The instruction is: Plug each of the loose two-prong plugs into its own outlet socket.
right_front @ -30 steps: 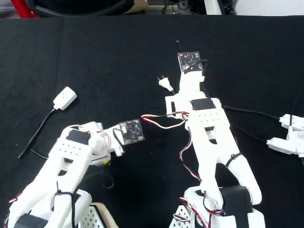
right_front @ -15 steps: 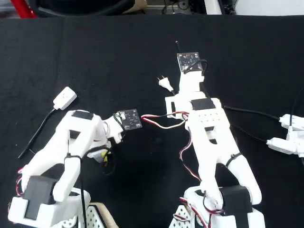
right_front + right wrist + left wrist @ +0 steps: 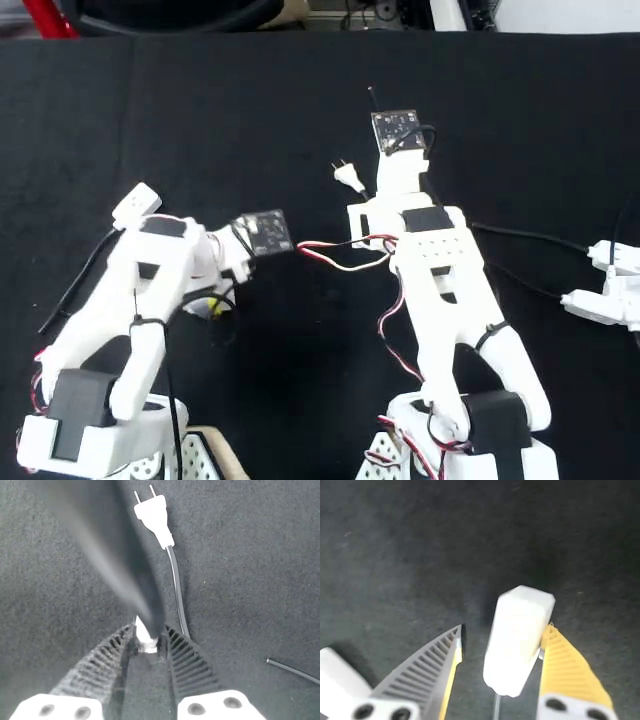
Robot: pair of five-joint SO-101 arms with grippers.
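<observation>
**Work surface.** The black cloth-covered table [image 3: 200, 100] carries both arms. The left arm [image 3: 150, 290] stands on the left side and the right arm [image 3: 440, 270] near the centre.

**Left gripper** [image 3: 505, 630]. The fingers are spread apart. The white rectangular plastic outlet block [image 3: 519, 640] sits between them. It lies against the orange-yellow finger [image 3: 565, 665], with a clear gap to the grey ribbed finger [image 3: 427, 672]. Whether the block rests on the cloth cannot be told from the wrist view. In the high view another white block [image 3: 137, 205] is just beside the left arm's upper link. Its black cable [image 3: 75, 285] runs away towards the table's near left edge.

**Right gripper** [image 3: 148, 630]. The fingers are closed on a small white part [image 3: 146, 642]. A blurred dark band [image 3: 125, 555] crosses in front of it. What the part is cannot be told.

**Plug.** The white two-prong plug [image 3: 152, 512] lies loose on the cloth ahead of the right gripper, apart from its fingertips, with both prongs bare. Its black lead [image 3: 177, 590] passes alongside one finger. In the high view the plug [image 3: 348, 176] lies just beside the right arm's wrist, well apart from the outlet block.

**Other items.** Two white cable-end pieces [image 3: 605, 298] with black cables lie at the table's right edge. A thin black wire [image 3: 292, 670] lies on the cloth near the right gripper.
</observation>
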